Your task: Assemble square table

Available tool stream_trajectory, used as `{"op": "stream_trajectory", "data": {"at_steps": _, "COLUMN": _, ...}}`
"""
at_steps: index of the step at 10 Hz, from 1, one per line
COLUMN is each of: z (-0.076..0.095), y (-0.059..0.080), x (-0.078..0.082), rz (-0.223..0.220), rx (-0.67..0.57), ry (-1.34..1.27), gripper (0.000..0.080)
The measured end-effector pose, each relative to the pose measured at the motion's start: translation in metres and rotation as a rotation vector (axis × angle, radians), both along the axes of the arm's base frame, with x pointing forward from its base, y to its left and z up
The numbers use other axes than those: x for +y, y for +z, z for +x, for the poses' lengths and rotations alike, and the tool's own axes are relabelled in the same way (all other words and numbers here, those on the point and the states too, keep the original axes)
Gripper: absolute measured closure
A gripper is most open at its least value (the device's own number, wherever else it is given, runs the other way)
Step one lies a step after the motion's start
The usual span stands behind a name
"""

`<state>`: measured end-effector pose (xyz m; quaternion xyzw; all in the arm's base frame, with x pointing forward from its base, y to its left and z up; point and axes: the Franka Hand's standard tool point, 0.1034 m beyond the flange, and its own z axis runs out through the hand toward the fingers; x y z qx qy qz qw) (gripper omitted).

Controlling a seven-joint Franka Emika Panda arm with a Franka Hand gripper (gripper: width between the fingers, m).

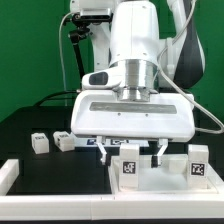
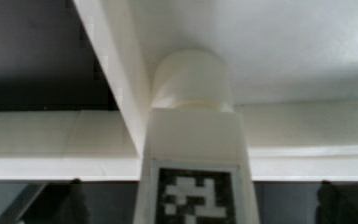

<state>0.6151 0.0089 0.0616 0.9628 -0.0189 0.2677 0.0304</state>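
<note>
The white square panel (image 1: 165, 183) lies at the front of the table with its rimmed underside up. Two white block legs with marker tags stand on it: one (image 1: 128, 166) at the exterior view's left corner, the other (image 1: 198, 165) at its right corner. My gripper (image 1: 135, 153) hangs over the left leg, with its fingers on either side of it. In the wrist view the tagged leg (image 2: 194, 150) sits between my dark fingertips (image 2: 60, 202), with a gap on each side. The gripper (image 2: 194, 208) is open. The panel's rim (image 2: 69, 135) meets at the corner behind the leg.
Two loose white legs (image 1: 40, 142) (image 1: 65, 140) lie on the black surface at the exterior view's left. The marker board (image 1: 95, 143) lies just behind the panel. A long white bar (image 1: 10, 176) edges the front left. A green wall stands behind.
</note>
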Motion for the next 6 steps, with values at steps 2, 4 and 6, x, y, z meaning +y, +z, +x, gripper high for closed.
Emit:
{"op": "stream_trajectory", "data": {"at_steps": 2, "z": 0.001, "y": 0.008, "x": -0.001, "rz": 0.029, "rx": 0.071, "ry": -0.003, "gripper": 0.0150}}
{"op": "stream_trajectory", "data": {"at_steps": 4, "z": 0.008, "y": 0.017, "x": -0.003, "rz": 0.063, "rx": 0.145, "ry": -0.007, "gripper": 0.0150}}
{"op": "stream_trajectory", "data": {"at_steps": 6, "z": 0.009, "y": 0.012, "x": -0.002, "rz": 0.093, "rx": 0.228, "ry": -0.017, "gripper": 0.0150}}
